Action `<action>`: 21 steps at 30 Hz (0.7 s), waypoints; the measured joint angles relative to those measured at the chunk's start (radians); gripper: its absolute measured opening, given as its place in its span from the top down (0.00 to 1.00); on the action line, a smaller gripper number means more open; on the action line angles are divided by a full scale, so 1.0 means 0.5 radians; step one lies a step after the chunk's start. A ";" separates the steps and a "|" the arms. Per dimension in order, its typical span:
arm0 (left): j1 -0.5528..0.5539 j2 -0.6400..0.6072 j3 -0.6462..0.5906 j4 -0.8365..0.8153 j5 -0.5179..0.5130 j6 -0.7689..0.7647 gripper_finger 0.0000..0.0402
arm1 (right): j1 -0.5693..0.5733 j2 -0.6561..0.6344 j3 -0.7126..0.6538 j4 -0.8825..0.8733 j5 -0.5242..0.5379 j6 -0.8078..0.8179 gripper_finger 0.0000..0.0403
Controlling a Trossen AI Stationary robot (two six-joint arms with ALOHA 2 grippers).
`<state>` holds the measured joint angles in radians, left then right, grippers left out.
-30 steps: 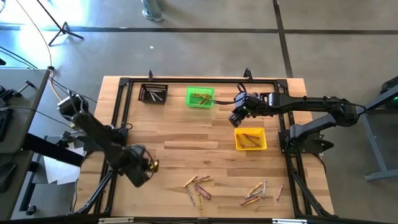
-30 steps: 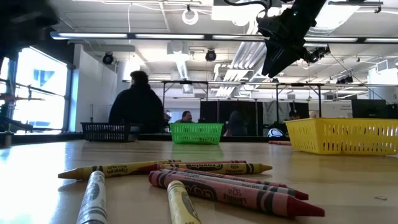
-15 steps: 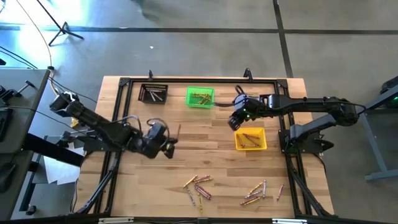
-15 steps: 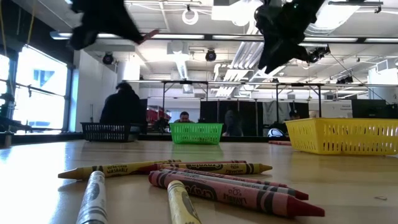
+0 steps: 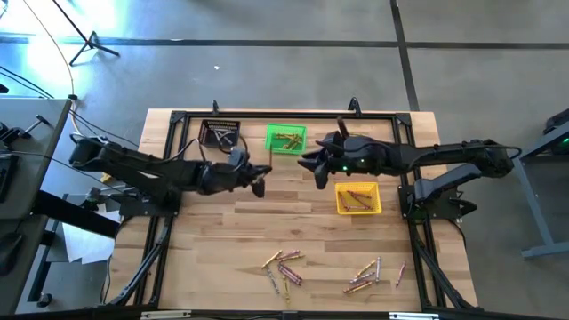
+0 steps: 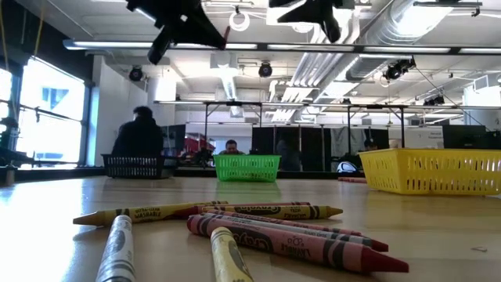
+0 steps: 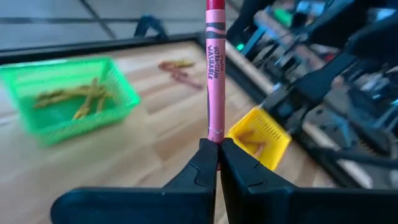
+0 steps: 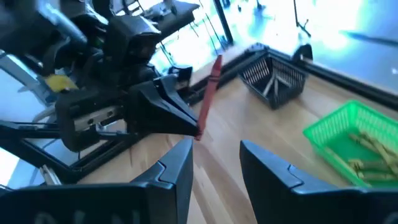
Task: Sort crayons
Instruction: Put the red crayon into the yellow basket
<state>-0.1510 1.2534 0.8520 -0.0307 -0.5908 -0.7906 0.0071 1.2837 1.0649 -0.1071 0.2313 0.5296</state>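
Note:
My left gripper [image 5: 260, 185] hangs over the middle of the table, shut on a red crayon [image 7: 214, 68]; the right wrist view also shows that crayon [image 8: 209, 99]. My right gripper [image 5: 308, 164] faces it from the right, open and holding nothing, above the space between the green bin [image 5: 285, 138] and the yellow bin [image 5: 357, 197]. Loose crayons lie flat on the wood in two heaps [image 5: 283, 267] [image 5: 369, 276] near the front edge. Yellow crayons lie in the green bin, reddish ones in the yellow bin, greyish ones in the black bin [image 5: 220, 135]. My left gripper pinches the red crayon's lower end [image 7: 214, 129] between its two fingertips [image 7: 202, 165]. The fingers come nearly level from the table's left. The crayon stands up from the tips, slightly tilted, lifted well clear of the table.
A black metal frame [image 5: 178, 120] runs around the wooden table top. Bare wood lies between the bins and the crayon heaps. In the low view, people sit at tables in the room behind [image 6: 141, 133].
My left gripper has swung from the table's near left up toward the centre and far side, carrying the red crayon and turning from pointing down to nearly level. My right gripper has tipped up from over the yellow bin and moved left toward the other gripper, still open.

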 joint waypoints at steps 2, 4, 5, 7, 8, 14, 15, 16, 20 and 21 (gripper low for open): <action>0.032 0.019 0.002 0.112 0.030 0.056 1.00 | 0.006 0.000 0.000 0.030 0.009 -0.024 0.70; 0.056 0.034 0.001 0.184 0.059 0.098 1.00 | 0.006 0.000 0.000 0.030 0.009 -0.022 0.69; 0.065 0.044 0.001 0.235 0.075 0.115 1.00 | 0.006 0.007 0.000 0.032 0.010 -0.022 0.68; 0.080 0.059 0.001 0.313 0.100 0.145 1.00 | 0.004 0.019 0.000 0.032 0.010 -0.022 0.66; 0.084 0.062 0.001 0.346 0.121 0.157 1.00 | 0.004 0.036 0.000 0.050 0.010 -0.013 0.65; 0.096 0.115 -0.002 0.424 0.140 0.149 1.00 | -0.001 0.182 0.000 0.298 0.011 0.135 0.61; 0.096 0.130 0.004 0.444 0.139 0.129 1.00 | -0.001 0.206 0.000 0.346 0.011 0.159 0.61; 0.094 0.137 0.005 0.437 0.141 0.122 1.00 | -0.001 0.231 0.000 0.387 0.016 0.183 0.61; 0.077 0.147 0.002 0.440 0.130 0.102 1.00 | -0.006 0.268 0.000 0.444 0.049 0.204 0.61; 0.077 0.149 0.003 0.435 0.126 0.092 1.00 | -0.012 0.267 0.000 0.445 0.062 0.205 0.61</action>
<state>-0.1127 1.3281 0.8536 0.1871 -0.5276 -0.7447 0.0012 1.4174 1.0649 0.1155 0.2624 0.6323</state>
